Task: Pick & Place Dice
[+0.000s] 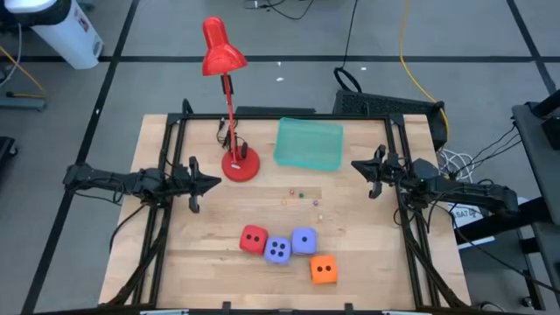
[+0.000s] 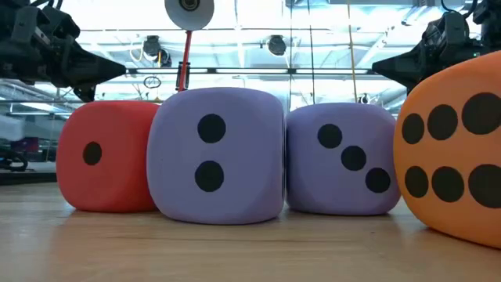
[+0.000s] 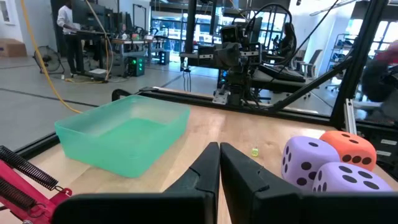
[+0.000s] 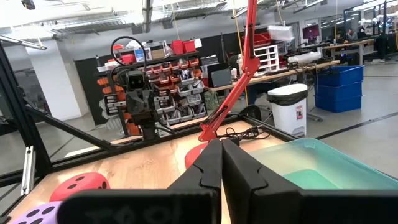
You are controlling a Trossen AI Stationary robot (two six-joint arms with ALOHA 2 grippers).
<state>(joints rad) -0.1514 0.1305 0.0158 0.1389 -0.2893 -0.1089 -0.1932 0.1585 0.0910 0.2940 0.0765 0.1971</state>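
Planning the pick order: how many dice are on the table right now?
About 9: about five tiny dice near the middle of the table, and four big ones on the near half: red die, two purple dice beside it in a row, orange die apart, nearest the front edge. None seems hidden.

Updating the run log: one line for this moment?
left hand shut, idle | right hand shut, idle | four big and about five tiny dice on table | green bin empty

Red die (image 1: 253, 239), two purple dice (image 1: 290, 246) touching in a row; orange die (image 1: 323, 270) just apart.
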